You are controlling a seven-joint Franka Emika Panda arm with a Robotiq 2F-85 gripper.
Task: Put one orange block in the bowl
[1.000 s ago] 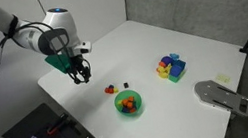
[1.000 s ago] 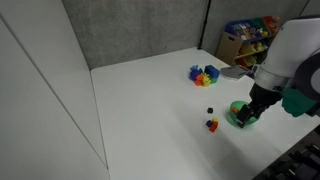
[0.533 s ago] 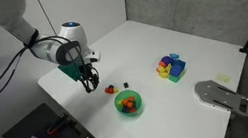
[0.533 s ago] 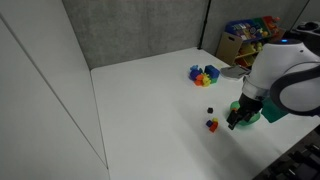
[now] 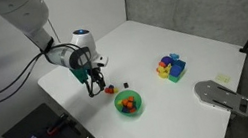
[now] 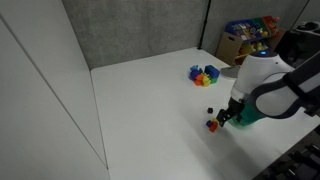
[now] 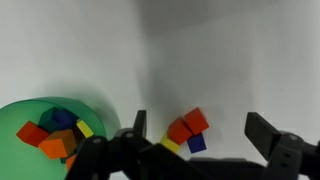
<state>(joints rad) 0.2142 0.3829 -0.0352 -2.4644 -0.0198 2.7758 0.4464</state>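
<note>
What worried us most, close in under the wrist, was the crowding. The orange block [image 7: 197,120] lay on the worktop [image 7: 80,50] tight against a redder block [image 7: 179,131], with a blue block [image 7: 196,144] and a yellow block [image 7: 171,147] touching or just beside them. We judged that closing here could pinch two cubes at once, or push the orange one sideways and leave the wrong colour in the grip. The end effector [image 7: 198,124] hung over this little heap with its jaws spread wide, one finger on either side of the group, and it carried nothing. The fingertips [image 7: 140,122] were well clear of the worktop. A little further out, to one side of the heap and apart from it, stood the bowl [image 7: 45,103], with several coloured blocks inside. We thought a low carry might clip its rim and jolt a loosely held cube free. Beyond that, in an exterior view, a dark block [image 6: 209,110] lay alone near the arm. The toy cluster [image 6: 204,75] sat well apart, towards the far side of the worktop.
</note>
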